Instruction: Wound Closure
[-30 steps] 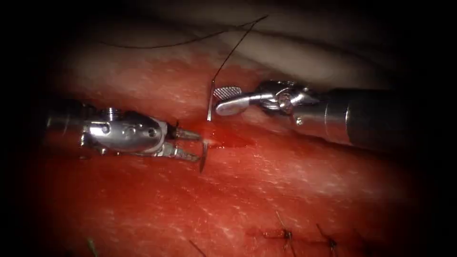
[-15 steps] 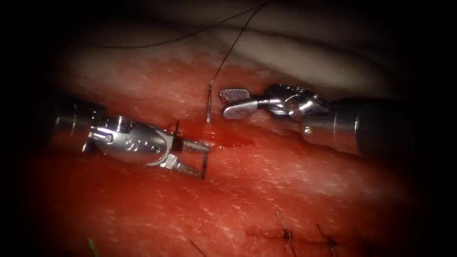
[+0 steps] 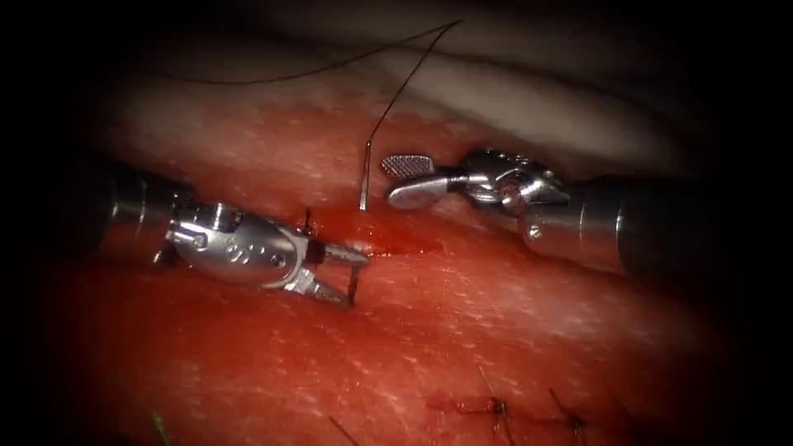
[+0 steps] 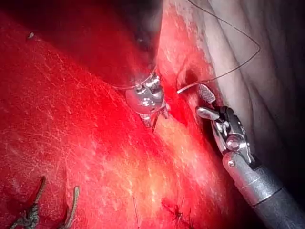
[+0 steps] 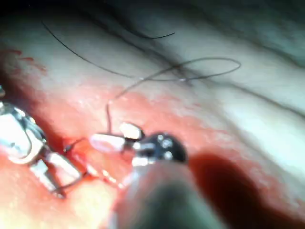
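Needle [image 3: 362, 175] is through the tissue [image 3: 512, 330]: swaged end with thread [image 3: 405, 83] stands up just off the right tool's [image 3: 395, 180] tips, point end sits between the left tool's [image 3: 349, 277] spread jaws at the cut [image 3: 396, 244]. Right jaws apart, holding nothing; they've backed a little off the needle since a second ago. Left jaws straddle the tip, not clamped, and have dropped slightly. Needle itself has barely moved, so the bite stays in place. Old stitches [image 3: 496, 406] well below.

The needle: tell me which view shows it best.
Endoscope view: the needle stands in the tissue beside the right tool, its tip between the left tool jaws. Left wrist and right wrist views show it less clearly.
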`<state>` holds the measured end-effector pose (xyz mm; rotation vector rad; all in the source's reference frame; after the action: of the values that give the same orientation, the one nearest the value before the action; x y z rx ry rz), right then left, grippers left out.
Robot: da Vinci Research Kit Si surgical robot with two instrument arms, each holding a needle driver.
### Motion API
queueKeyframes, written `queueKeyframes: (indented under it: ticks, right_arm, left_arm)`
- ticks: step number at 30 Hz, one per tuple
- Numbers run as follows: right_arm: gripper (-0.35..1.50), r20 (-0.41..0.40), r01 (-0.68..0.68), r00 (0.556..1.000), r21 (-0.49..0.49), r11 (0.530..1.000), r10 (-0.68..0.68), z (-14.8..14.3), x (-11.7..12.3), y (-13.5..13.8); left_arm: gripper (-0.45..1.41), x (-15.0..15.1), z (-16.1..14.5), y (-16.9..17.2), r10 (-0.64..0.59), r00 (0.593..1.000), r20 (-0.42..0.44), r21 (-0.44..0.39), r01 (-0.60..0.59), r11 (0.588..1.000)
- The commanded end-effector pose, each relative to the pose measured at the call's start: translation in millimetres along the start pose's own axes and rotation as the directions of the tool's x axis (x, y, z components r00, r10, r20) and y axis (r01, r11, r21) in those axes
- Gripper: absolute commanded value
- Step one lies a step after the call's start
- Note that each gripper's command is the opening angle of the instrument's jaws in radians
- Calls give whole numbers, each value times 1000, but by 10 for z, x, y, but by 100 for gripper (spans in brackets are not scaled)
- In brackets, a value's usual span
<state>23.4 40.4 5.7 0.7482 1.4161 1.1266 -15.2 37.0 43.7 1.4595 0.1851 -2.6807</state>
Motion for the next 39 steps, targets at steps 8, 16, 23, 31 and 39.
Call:
queueKeyframes:
  ticks: [8, 16, 23, 31, 39]
  right_arm:
    - [128, -18, 8, 1000, -5, 1000, -8, 10, 1, 3]
    - [128, -36, 9, 999, -24, 1000, -10, 6, -1, 1]
    - [126, -41, 27, 999, -37, 999, -29, 0, -7, -6]
    - [120, -38, 28, 999, -26, 999, -29, -3, -15, -15]
    - [123, -32, 27, 999, -18, 999, -28, -16, -21, -23]
  left_arm:
    - [-35, -7, 5, 2, 10, 996, -83, 23, -9, 1000]
    - [-35, 0, -5, 0, -287, 945, -160, 16, 293, 956]
    - [-35, 44, -35, 0, -562, 772, -297, -204, 524, 827]
    - [-35, 93, -64, 5, -667, 654, -357, -384, 548, 743]
    - [-35, 108, -90, -2, -497, 783, -374, -267, 422, 866]
